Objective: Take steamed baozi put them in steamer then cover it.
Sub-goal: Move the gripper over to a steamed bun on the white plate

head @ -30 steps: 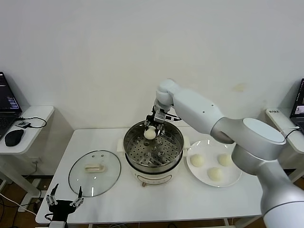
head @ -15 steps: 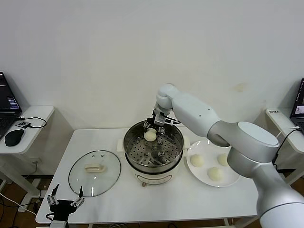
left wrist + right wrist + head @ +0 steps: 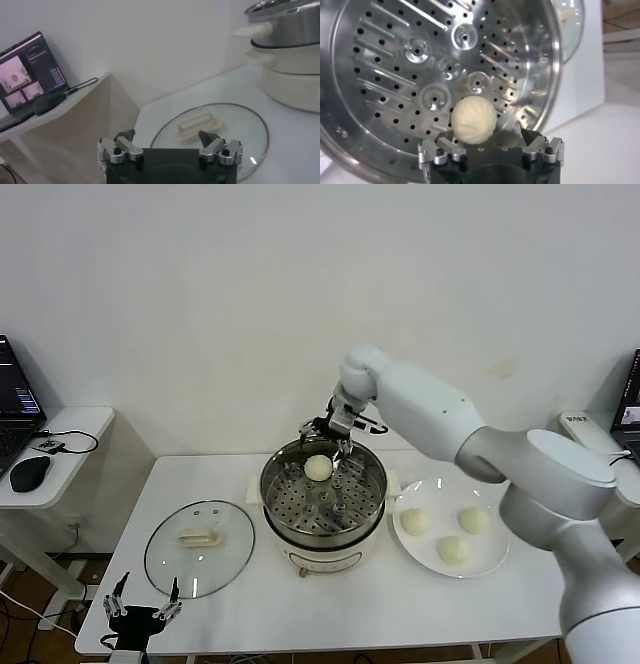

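Four baozi are showing: one bun [image 3: 318,468] sitting in the single steamer [image 3: 300,514], three [image 3: 452,550] waiting on one plate [image 3: 495,562]; one glass lid [image 3: 199,547].

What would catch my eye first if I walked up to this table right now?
Probably the big white right arm reaching over the shiny steel steamer at the table's middle, its right hand open just above one cream-white baozi lying on the perforated tray. Next, the white plate to the steamer's right with three more buns, and the glass lid lying flat to its left, with the idle left hand at the table's front edge.
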Tool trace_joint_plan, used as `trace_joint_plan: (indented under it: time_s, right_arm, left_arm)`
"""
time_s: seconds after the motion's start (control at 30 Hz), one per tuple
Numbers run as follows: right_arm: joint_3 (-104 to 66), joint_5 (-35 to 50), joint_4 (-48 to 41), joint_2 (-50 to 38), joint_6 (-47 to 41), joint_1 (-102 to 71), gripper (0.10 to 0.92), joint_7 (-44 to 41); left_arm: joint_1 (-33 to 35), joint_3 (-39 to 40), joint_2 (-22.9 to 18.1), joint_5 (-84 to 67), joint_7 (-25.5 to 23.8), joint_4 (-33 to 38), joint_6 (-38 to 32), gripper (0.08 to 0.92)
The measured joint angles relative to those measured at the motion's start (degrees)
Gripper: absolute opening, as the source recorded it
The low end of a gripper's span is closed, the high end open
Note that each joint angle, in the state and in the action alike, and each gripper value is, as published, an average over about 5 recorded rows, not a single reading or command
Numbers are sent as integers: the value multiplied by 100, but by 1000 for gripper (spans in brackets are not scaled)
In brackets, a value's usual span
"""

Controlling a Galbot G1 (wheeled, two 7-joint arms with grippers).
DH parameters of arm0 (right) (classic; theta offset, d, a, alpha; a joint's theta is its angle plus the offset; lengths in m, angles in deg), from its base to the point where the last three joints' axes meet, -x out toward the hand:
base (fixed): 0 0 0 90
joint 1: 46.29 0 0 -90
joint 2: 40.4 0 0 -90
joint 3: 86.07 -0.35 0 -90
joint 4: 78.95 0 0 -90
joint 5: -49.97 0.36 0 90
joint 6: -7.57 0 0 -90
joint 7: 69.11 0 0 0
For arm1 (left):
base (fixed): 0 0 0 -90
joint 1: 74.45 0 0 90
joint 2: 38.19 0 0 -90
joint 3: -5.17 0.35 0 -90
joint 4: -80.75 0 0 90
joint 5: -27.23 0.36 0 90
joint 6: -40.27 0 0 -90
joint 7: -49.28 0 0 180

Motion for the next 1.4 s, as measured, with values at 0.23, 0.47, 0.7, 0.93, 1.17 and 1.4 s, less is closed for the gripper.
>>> trace_joint_plan:
  time_s: [0.23, 0.47, 0.7, 0.93, 1.17, 1.4]
  right_arm:
    - [103, 1305, 914, -873, -1845, 434, 823, -437]
    - [91, 1825, 1800, -1802, -3687, 575, 823, -802]
    - [-1, 1819, 2555, -2645, -4844, 477, 823, -983]
    - [-235, 1504, 3026, -3318, -5313, 25, 823, -1011]
    - [-744, 1000, 3168, -3597, -5559, -829, 823, -933]
    - [-1298, 529, 3013, -3502, -5618, -1738, 823, -810]
  left_arm:
    - [21, 5, 71, -25, -45, 75, 43, 823]
    - [75, 30, 142, -53, -85, 165, 72, 823]
    - [155, 33, 213, -129, -105, 266, 105, 823]
    - [236, 96, 200, -179, -139, 366, 146, 823]
    - [275, 151, 198, -177, -162, 374, 161, 823]
    - [243, 129, 209, -161, -177, 301, 187, 823]
